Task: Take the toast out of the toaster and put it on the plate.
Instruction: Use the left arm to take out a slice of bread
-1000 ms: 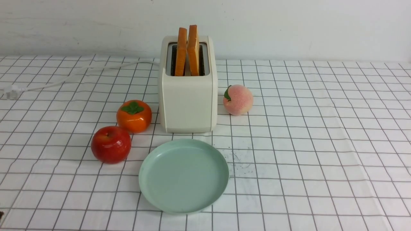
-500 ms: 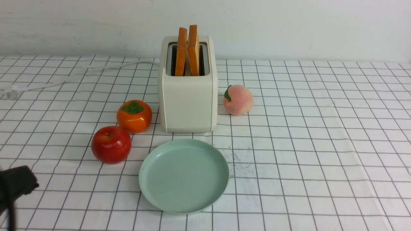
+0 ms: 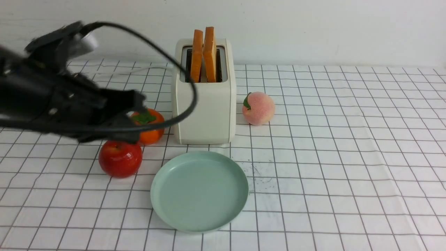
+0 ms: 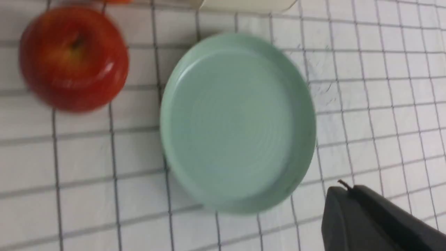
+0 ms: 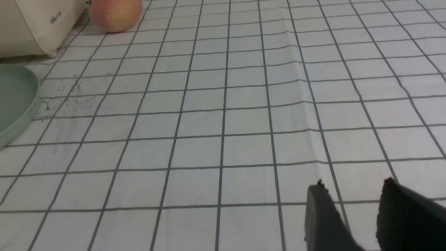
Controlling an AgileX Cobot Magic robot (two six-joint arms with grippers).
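The cream-white toaster (image 3: pixel 204 104) stands at the back middle with two orange-brown toast slices (image 3: pixel 204 54) upright in its slots. The mint-green plate (image 3: pixel 199 191) lies empty in front of it. My left gripper (image 3: pixel 134 104) is blurred, left of the toaster, over the persimmon and above the apple. In the left wrist view its fingers (image 4: pixel 343 190) are pressed together and hold nothing, beside the plate (image 4: pixel 237 122). My right gripper (image 5: pixel 353 184) is open and empty over bare cloth, right of the plate (image 5: pixel 21 94) and the toaster (image 5: pixel 31 24). It is out of the front view.
A red apple (image 3: pixel 120 158) and an orange persimmon (image 3: pixel 153 127), partly hidden by my left arm, sit left of the toaster. A peach (image 3: pixel 258 108) sits to its right. The toaster's white cord (image 3: pixel 146 69) runs left. A black cable (image 3: pixel 188 104) loops from my left arm.
My left arm has swung up from the lower left corner to the left of the toaster, now covering part of the persimmon. The toast, plate and fruit have not moved.
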